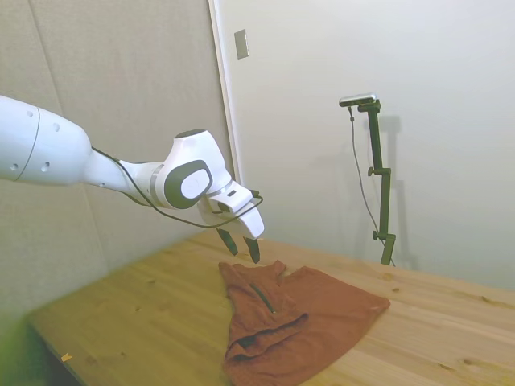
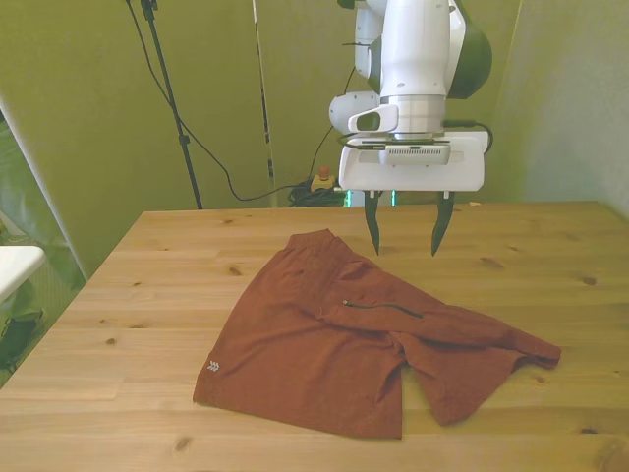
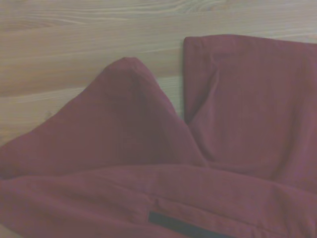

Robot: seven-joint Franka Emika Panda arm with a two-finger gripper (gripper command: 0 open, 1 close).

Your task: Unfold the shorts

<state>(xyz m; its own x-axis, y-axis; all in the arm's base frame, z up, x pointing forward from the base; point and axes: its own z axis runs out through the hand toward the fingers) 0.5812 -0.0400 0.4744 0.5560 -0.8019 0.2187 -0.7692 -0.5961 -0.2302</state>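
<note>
The rust-orange shorts (image 2: 334,344) lie on the wooden table (image 2: 167,246), partly folded, with a flap carrying a dark zipper line (image 2: 383,308) laid over the middle. From the side the shorts (image 1: 310,318) spread toward the table's near edge. My gripper (image 2: 406,234) hangs open above the table just behind the shorts' far edge, holding nothing; in the side view the gripper (image 1: 241,246) hovers over the cloth's raised corner. The wrist view shows the shorts (image 3: 124,148) folded over themselves with bare wood beyond.
Bare tabletop (image 1: 137,314) surrounds the cloth on all sides. A black cable and tripod legs (image 2: 187,138) stand behind the table at the front view's left.
</note>
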